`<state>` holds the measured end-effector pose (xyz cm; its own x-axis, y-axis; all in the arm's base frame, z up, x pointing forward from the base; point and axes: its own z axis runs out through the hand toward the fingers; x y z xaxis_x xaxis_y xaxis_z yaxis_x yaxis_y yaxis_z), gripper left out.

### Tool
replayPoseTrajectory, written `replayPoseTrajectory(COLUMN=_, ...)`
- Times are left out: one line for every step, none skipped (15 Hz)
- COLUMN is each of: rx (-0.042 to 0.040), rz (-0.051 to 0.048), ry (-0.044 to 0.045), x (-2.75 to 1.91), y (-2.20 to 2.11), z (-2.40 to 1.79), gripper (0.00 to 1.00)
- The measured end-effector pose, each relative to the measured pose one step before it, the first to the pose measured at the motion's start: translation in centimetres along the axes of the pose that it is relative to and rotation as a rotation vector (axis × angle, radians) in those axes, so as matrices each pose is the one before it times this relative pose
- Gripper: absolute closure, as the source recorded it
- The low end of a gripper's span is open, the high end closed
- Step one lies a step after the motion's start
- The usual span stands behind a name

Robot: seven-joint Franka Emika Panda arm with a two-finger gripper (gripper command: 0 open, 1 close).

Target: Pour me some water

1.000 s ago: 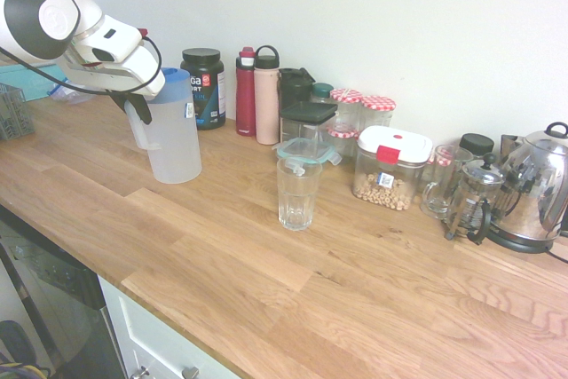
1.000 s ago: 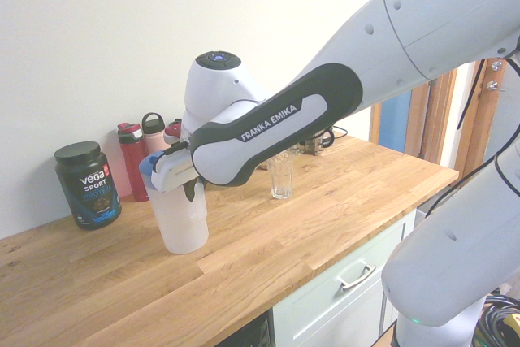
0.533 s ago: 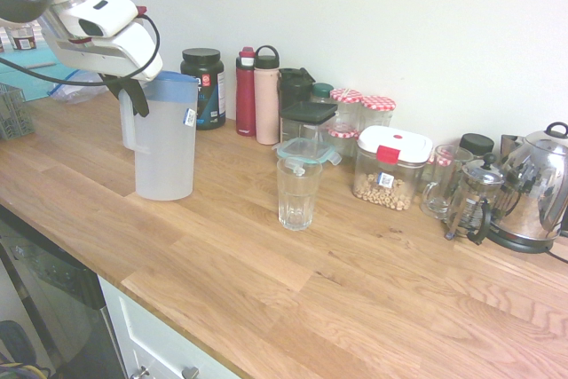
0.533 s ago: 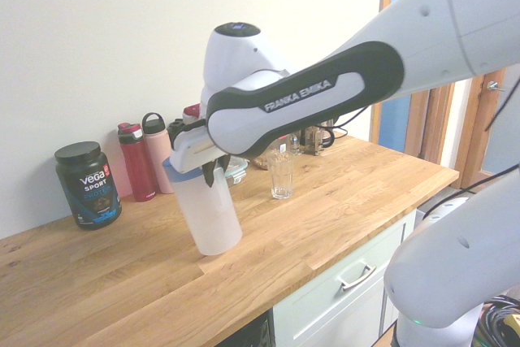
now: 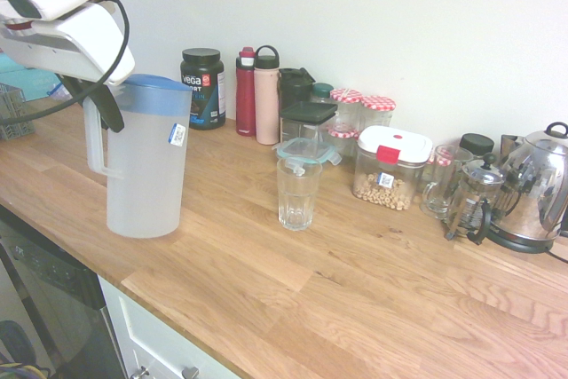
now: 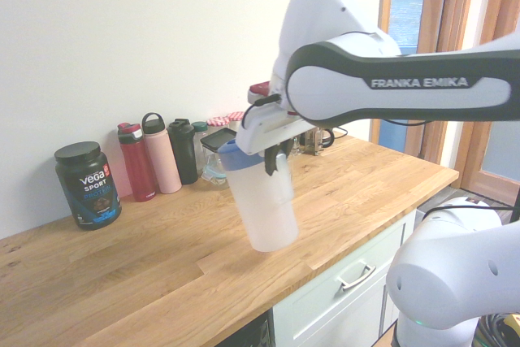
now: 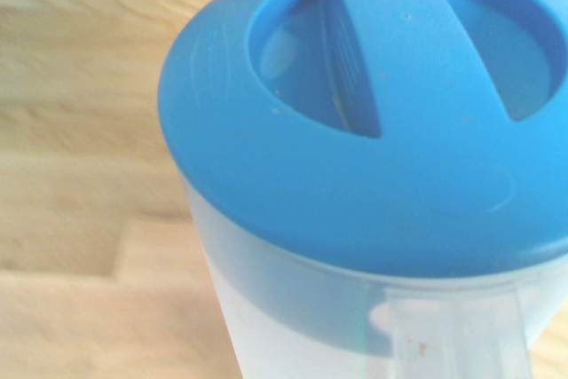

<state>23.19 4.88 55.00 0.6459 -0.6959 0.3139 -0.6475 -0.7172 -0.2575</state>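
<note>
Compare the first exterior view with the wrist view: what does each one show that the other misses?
Only the first exterior view shows the drinking glass, the kettle, the bottles and jars along the wall, and the hand shut on the pitcher's handle. Only the wrist view shows the top of the blue lid with its recessed openings. Both show the translucent pitcher and the wooden counter.

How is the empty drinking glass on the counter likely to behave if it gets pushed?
The drinking glass is tall and narrow, so a high push would probably tip it. On the smooth wooden counter a low push would likely slide it. Being clear glass, it looks fragile.
</note>
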Motion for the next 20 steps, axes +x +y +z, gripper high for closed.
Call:
replayPoseTrajectory(rx=-0.00066, rz=0.01894, ry=0.00159, x=0.658, y=1.632, z=-0.941, gripper=1.0)
replayPoseTrajectory(rx=-0.00255, rz=0.01988, ry=0.00174, x=0.78, y=1.754, z=-0.749, gripper=1.0)
replayPoseTrajectory(rx=-0.00419, rz=0.01568, ry=-0.00006, x=0.782, y=1.738, z=-0.556, gripper=1.0)
replayPoseTrajectory(rx=-0.00424, rz=0.01273, ry=-0.00194, x=0.711, y=1.639, z=-0.42, gripper=1.0)
replayPoseTrajectory(rx=-0.00498, rz=0.01029, ry=-0.00331, x=0.628, y=1.487, z=-0.283, gripper=1.0)
replayPoseTrajectory(rx=-0.00713, rz=0.01092, ry=-0.00407, x=0.588, y=1.413, z=-0.171, gripper=1.0)
replayPoseTrajectory(rx=-0.00402, rz=0.01111, ry=-0.00385, x=0.605, y=1.196, z=-0.055, gripper=1.0)
replayPoseTrajectory(rx=-0.00497, rz=0.01014, ry=0.00029, x=0.709, y=1.176, z=0.019, gripper=1.0)
replayPoseTrajectory(rx=-0.00446, rz=0.00734, ry=0.00202, x=0.805, y=1.305, z=0.076, gripper=1.0)
replayPoseTrajectory(rx=-0.00294, rz=0.00066, ry=-0.00038, x=0.786, y=1.236, z=0.171, gripper=1.0)
replayPoseTrajectory(rx=0.00042, rz=-0.00704, ry=0.00303, x=0.788, y=1.017, z=0.24, gripper=1.0)
replayPoseTrajectory(rx=-0.00258, rz=-0.0098, ry=0.0075, x=0.969, y=0.891, z=0.461, gripper=1.0)
replayPoseTrajectory(rx=-0.00363, rz=-0.00857, ry=0.00565, x=1.186, y=0.785, z=0.784, gripper=1.0)
replayPoseTrajectory(rx=-0.00166, rz=-0.0137, ry=0.00084, x=1.248, y=0.609, z=0.926, gripper=1.0)
replayPoseTrajectory(rx=0.00024, rz=-0.02668, ry=-0.00381, x=1.227, y=0.465, z=1.107, gripper=1.0)
replayPoseTrajectory(rx=0.00392, rz=-0.03477, ry=-0.01427, x=1.106, y=0.391, z=1.144, gripper=1.0)
replayPoseTrajectory(rx=0.00486, rz=-0.04409, ry=-0.02464, x=1.149, y=0.339, z=1.004, gripper=1.0)
replayPoseTrajectory(rx=0.00819, rz=-0.04838, ry=-0.0168, x=1.207, y=0.146, z=0.554, gripper=1.0)
replayPoseTrajectory(rx=0.00545, rz=-0.04705, ry=-0.00491, x=1.3, y=-0.074, z=0.207, gripper=1.0)
replayPoseTrajectory(rx=-0.00036, rz=-0.03318, ry=0.00099, x=1.287, y=-0.105, z=0.088, gripper=1.0)
